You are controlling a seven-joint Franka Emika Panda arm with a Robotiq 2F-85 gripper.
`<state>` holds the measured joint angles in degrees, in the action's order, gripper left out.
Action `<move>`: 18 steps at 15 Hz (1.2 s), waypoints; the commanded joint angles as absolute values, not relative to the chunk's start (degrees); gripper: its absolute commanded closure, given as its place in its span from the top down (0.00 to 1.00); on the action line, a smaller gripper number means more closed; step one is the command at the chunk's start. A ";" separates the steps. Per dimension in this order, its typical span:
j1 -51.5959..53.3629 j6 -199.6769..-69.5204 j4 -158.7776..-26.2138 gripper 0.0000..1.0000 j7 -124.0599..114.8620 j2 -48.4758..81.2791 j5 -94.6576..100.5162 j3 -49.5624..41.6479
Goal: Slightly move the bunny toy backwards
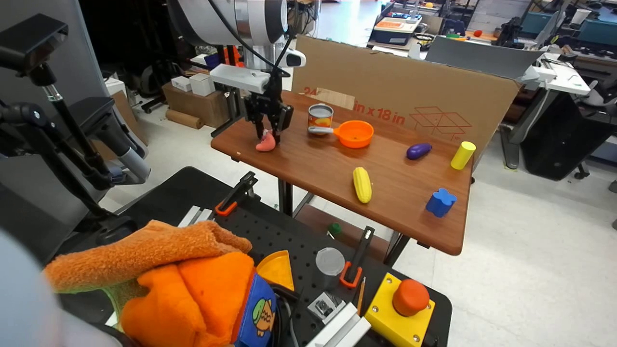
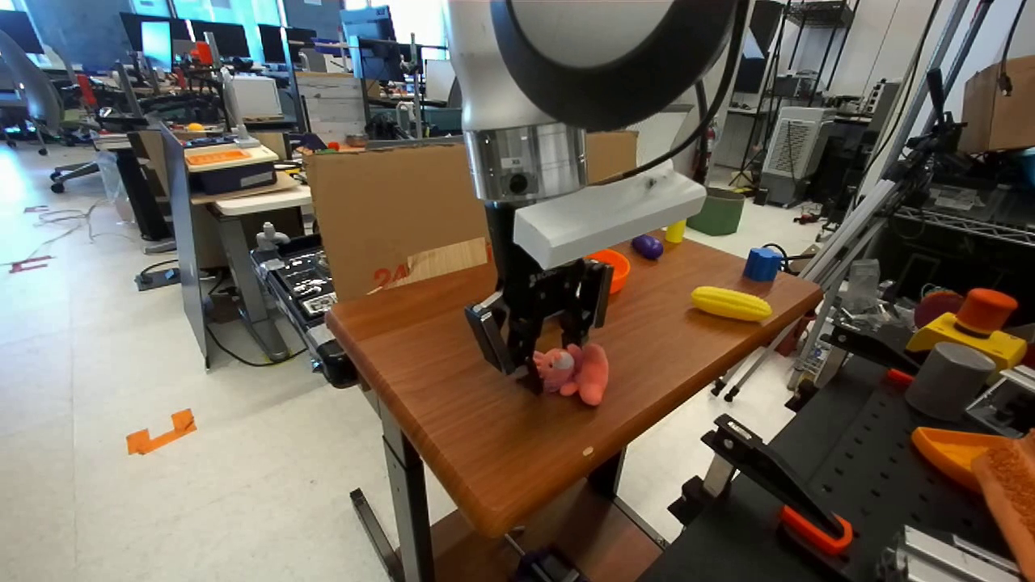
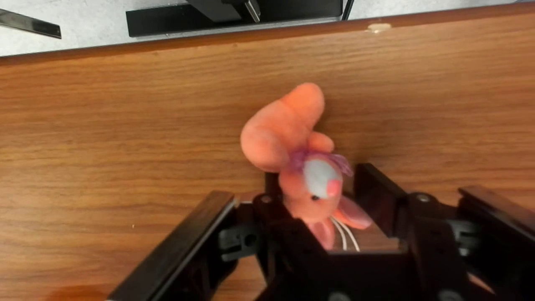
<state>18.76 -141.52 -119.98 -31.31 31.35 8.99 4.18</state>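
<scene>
The bunny toy point(image 3: 281, 130) is salmon pink with a white muzzle and a purple bow. It lies on the brown table near an edge; it shows in both exterior views point(image 1: 266, 143) point(image 2: 593, 375). My gripper point(image 3: 318, 177) is low at the table with its fingers on either side of the bunny's head. The left finger in the wrist view is at or against the head; a gap shows between the head and the right finger. The ears and white strings lie between the fingers. The gripper also shows in both exterior views point(image 1: 270, 134) point(image 2: 553, 360).
An open can point(image 1: 320, 117) and an orange pan point(image 1: 355, 135) stand near the gripper. A yellow corn point(image 1: 362, 185), purple eggplant point(image 1: 418, 151), blue piece point(image 1: 441, 202) and yellow cylinder point(image 1: 463, 155) are farther along the table point(image 1: 313, 166). A cardboard wall point(image 1: 395, 86) borders one long side.
</scene>
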 commanded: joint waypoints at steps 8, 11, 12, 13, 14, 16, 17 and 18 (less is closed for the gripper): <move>22.19 -137.62 -115.57 0.03 -34.18 29.33 8.40 2.40; 23.24 -136.39 -110.70 0.03 -35.31 30.42 8.55 2.45; 23.41 -136.21 -108.26 0.03 -35.73 31.37 8.25 2.56; 23.62 -136.34 -106.63 0.03 -36.19 31.88 8.28 2.54; 23.72 -136.43 -103.88 0.03 -36.69 33.14 8.15 2.43; 23.70 -136.30 -99.35 0.03 -37.82 35.25 7.97 1.98; 23.56 -136.00 -97.37 0.03 -38.20 36.23 7.73 1.86; 23.34 -135.60 -95.15 0.03 -38.54 37.54 7.50 1.55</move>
<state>22.77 -138.13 -102.97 -36.79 32.94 7.66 3.01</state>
